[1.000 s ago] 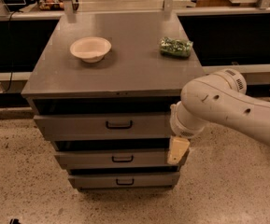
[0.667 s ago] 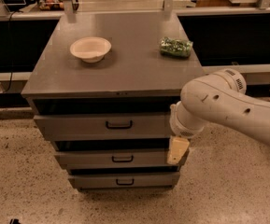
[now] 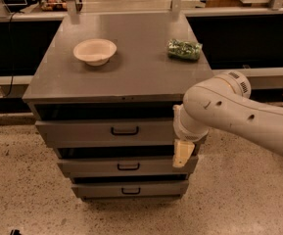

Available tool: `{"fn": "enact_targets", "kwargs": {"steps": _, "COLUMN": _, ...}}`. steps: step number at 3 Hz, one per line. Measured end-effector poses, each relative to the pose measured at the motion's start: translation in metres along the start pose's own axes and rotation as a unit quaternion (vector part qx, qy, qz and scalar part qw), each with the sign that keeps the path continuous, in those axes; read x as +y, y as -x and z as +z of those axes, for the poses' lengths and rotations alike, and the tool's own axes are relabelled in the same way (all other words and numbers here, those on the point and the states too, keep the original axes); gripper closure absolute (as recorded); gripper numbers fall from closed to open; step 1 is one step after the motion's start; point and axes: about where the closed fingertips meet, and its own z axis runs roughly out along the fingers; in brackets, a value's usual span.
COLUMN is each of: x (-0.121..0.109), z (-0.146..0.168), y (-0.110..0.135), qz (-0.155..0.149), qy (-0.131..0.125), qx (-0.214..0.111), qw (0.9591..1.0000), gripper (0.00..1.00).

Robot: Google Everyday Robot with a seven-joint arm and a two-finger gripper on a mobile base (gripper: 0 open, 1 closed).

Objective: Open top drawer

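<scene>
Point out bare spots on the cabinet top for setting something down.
Bare: the front strip of the cabinet top, and the middle between bowl and green packet. Crowded: the right end of the top drawer, where the gripper hangs.

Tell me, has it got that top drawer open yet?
Not visibly. The top drawer sits about level with the cabinet top, its handle untouched. The gripper hangs by the drawers' right end, away from the handle. Reaching, grasping and pulling remain.

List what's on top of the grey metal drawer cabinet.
Cream round bowl at left, green crinkly packet at right, on the cabinet top. The white arm covers its front-right corner. The gripper hangs by the grey top drawer's right end.
</scene>
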Motion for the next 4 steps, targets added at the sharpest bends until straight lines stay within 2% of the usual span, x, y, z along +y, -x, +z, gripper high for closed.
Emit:
{"fn": "enact_targets", "kwargs": {"steps": 1, "x": -0.010, "z": 0.006, "y": 0.005, "qz": -0.021, "qy": -0.013, "qx": 0.005, "qw": 0.9997, "gripper": 0.00}}
{"fn": "enact_targets", "kwargs": {"steps": 2, "x": -0.017, "z": 0.019, "y": 0.006, "qz": -0.031, "qy": -0.014, "qx": -0.014, "qw": 0.9993, "gripper": 0.00}}
{"fn": "enact_targets", "kwargs": {"steps": 4, "x": -0.010, "z": 0.051, "y": 0.006, "qz": -0.054, "qy": 0.001, "qx": -0.039, "qw": 0.9977, "gripper": 0.00}}
